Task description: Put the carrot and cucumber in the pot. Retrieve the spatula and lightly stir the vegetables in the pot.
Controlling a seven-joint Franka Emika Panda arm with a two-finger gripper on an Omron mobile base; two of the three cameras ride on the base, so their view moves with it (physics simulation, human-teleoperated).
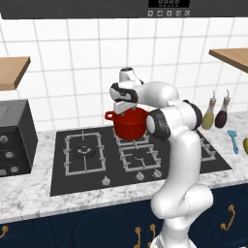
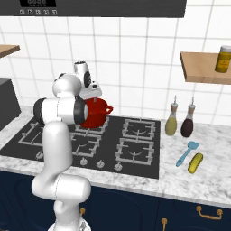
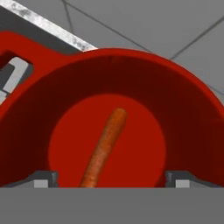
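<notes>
Stovetop [image 1: 87, 167] | carrot [image 3: 103, 149] in pot [image 3: 192, 122] (apparently loose) — below gripper [image 3: 112, 178] | jaws wide

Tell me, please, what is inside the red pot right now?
The carrot lies on the pot's floor. The nearest strip of the floor is cut off, so anything there is unseen.

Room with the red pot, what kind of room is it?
A kitchen, it seems: the pot sits on a gas stove, with bottles on a marble counter and a tiled wall behind.
</notes>
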